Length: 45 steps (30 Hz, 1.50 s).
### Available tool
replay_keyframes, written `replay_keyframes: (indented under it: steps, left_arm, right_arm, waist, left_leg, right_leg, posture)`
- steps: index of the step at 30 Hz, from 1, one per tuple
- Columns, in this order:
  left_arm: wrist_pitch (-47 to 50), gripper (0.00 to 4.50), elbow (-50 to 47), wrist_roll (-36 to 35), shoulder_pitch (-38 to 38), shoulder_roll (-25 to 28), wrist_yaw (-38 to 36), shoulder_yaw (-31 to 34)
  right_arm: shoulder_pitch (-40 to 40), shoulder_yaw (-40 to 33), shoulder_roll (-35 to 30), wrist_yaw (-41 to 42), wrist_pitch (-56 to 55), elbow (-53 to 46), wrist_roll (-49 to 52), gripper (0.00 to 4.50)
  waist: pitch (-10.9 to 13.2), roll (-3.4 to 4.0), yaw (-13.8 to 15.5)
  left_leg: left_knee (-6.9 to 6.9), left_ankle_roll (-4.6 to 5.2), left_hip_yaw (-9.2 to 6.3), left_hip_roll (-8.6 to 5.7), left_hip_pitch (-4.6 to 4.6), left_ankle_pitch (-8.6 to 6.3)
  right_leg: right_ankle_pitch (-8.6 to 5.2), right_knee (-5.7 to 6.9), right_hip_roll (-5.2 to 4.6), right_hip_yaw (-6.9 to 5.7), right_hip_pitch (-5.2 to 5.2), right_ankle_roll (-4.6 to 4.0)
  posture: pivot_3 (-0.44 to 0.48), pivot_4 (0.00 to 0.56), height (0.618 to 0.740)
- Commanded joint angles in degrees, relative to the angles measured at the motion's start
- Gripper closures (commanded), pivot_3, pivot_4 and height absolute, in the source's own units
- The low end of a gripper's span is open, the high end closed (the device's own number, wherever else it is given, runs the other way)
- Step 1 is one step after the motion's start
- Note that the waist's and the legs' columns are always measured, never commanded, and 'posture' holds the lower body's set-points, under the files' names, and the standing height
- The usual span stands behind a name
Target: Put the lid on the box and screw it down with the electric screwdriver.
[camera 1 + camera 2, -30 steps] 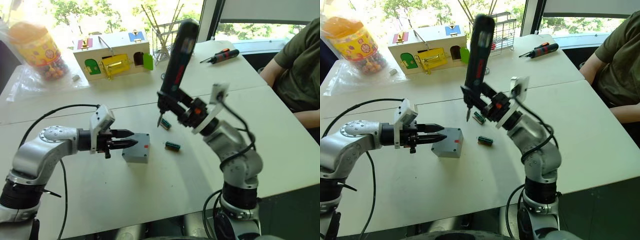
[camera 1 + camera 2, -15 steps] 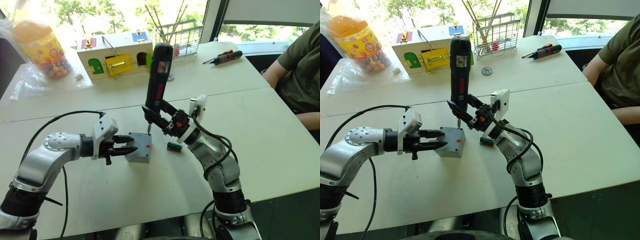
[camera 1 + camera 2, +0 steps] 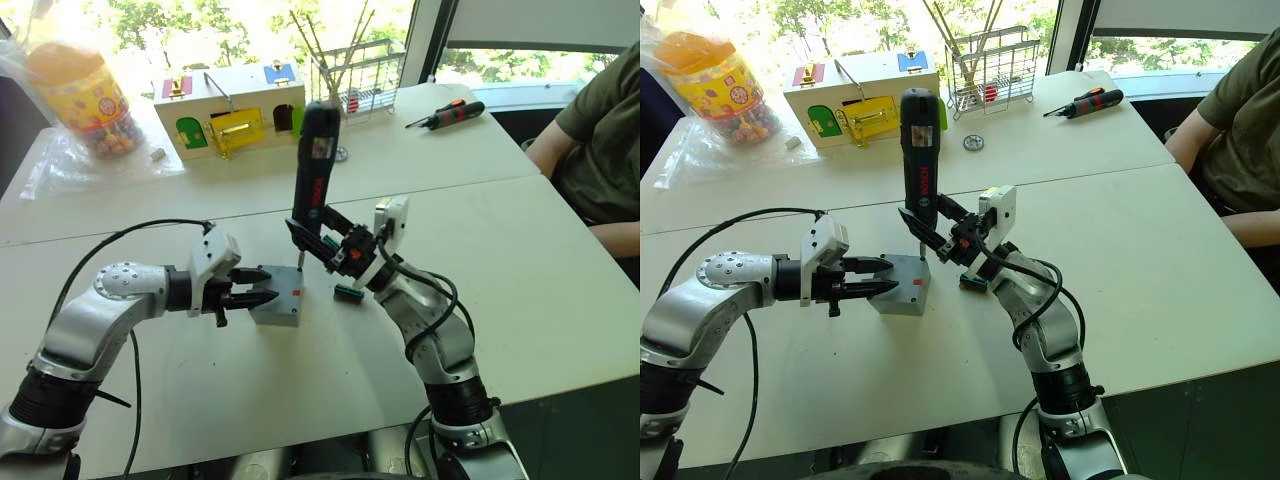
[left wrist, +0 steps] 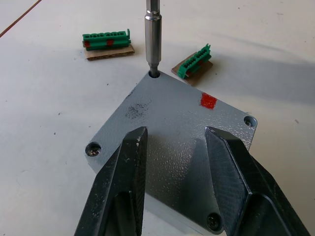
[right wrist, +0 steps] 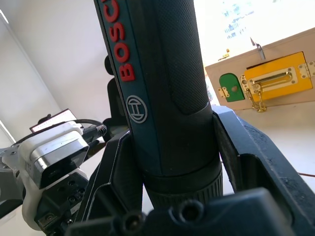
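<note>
The grey box [image 3: 902,292] stands on the white table with the lid [image 4: 172,120] lying flat on top, a red mark near one edge. My left gripper [image 4: 175,133] is open, its two black fingers [image 4: 125,187] spread low over the lid's near half, with nothing between them. The electric screwdriver [image 3: 314,165] stands nearly upright, gripped low on its dark body by my shut right gripper [image 3: 320,236]. Its metal bit [image 4: 153,39] reaches down into the screw hole at the lid's far corner.
Two green connector blocks [image 4: 107,40] [image 4: 194,60] lie just to the right of the box. Farther back stand a wooden toy house [image 3: 230,110], a wire rack [image 3: 355,70], a sweets jar [image 3: 75,95] and a red-and-black hand screwdriver [image 3: 445,112]. A person [image 3: 600,130] sits at the right.
My right arm has moved the electric screwdriver a little down and left, until its bit meets the lid's far corner. The left gripper edged closer onto the box.
</note>
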Motion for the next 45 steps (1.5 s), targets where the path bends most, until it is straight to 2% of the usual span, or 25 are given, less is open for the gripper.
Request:
replay_keyframes:
  steps: [1, 5, 8, 15, 19, 36, 41, 45]
  left_arm:
    - [-0.1, 2.64, 0.7, 1.3, 0.2, 0.7, -0.5, -1.3]
    - [-0.7, 2.64, 1.0, 2.0, 0.7, 0.8, -0.8, -1.8]
    - [-0.8, 2.64, 1.2, 2.1, 0.8, 0.5, -0.8, -1.9]
    - [-1.4, 2.64, 1.3, 2.7, 1.7, 0.1, -0.5, -2.2]
    - [-1.6, 2.64, 1.3, 2.8, 2.1, 0.0, -0.4, -2.2]
    - [-2.2, 2.64, 1.6, 3.7, 2.3, -1.2, -0.3, -3.6]
    - [-2.8, 2.64, 2.6, 4.2, 2.1, -1.9, -0.3, -4.5]
    - [-3.4, 2.64, 3.9, 4.4, 1.4, -2.3, -0.8, -5.2]
  right_arm:
    - [0.4, 3.8, -1.8, 1.3, 0.5, 0.6, -2.4, 2.67]
    - [0.7, 4.9, -2.5, 0.5, -0.2, 2.7, -3.8, 2.67]
    - [1.1, 3.8, -1.4, -0.9, -0.9, 4.9, -3.4, 2.67]
    - [2.6, 6.0, -4.2, 0.9, -3.0, 6.6, -5.7, 2.67]
    - [3.6, 7.0, -5.4, 1.4, -2.6, 6.3, -5.9, 2.67]
    - [3.4, 6.3, -5.8, 0.5, -1.6, 5.2, -5.1, 2.67]
    - [0.7, 3.4, -6.0, -0.6, 1.6, 0.4, -2.6, 2.67]
    - [-6.1, -2.1, -6.8, -3.2, 10.9, -9.0, 4.3, 2.67]
  waist:
    - [0.0, 0.01, 0.0]
    - [-0.1, -0.02, 0.0]
    - [-0.2, -0.05, 0.0]
    - [-0.4, -0.02, 0.0]
    - [-0.5, -0.03, 0.2]
    - [-1.0, -0.01, 1.3]
    - [-1.0, -0.01, 1.5]
    - [-1.0, 0.03, 1.7]
  left_leg:
    - [0.0, 0.0, 0.0, 0.0, 0.02, 0.0]
    - [-0.15, 0.01, 0.0, 0.0, 0.36, -0.01]
    - [-0.64, 0.01, 0.05, 0.04, 1.07, -0.01]
    - [-0.76, 0.01, 0.04, 0.14, 1.3, -0.02]
    - [-0.98, 0.19, 0.04, 0.15, 1.84, -0.14]
    - [-0.99, 0.34, 0.04, 0.15, 1.88, -0.23]
    - [-0.99, 0.34, 0.04, 0.15, 1.88, -0.24]
    - [-0.98, 0.36, 0.03, 0.15, 1.83, -0.24]
  right_leg:
    - [0.0, 0.0, 0.0, 0.0, 0.02, 0.0]
    - [0.0, -0.04, -0.01, 0.0, 0.15, 0.0]
    - [-0.02, -0.37, -0.01, 0.03, 0.68, 0.0]
    - [-0.02, -0.71, 0.13, 0.03, 1.0, 0.01]
    - [-0.04, -0.83, 0.13, 0.04, 1.46, 0.01]
    - [-0.04, -0.93, 0.14, 0.06, 1.51, 0.01]
    - [-0.05, -0.95, 0.14, 0.06, 1.53, 0.01]
    - [-0.05, -1.01, 0.13, 0.06, 1.53, 0.01]
  posture:
    - [0.0, 0.15, 0.74]
    - [0.0, 0.15, 0.74]
    - [0.0, 0.15, 0.74]
    - [0.0, 0.15, 0.74]
    - [0.0, 0.15, 0.74]
    - [0.0, 0.15, 0.74]
    - [0.0, 0.15, 0.74]
    - [0.0, 0.15, 0.74]
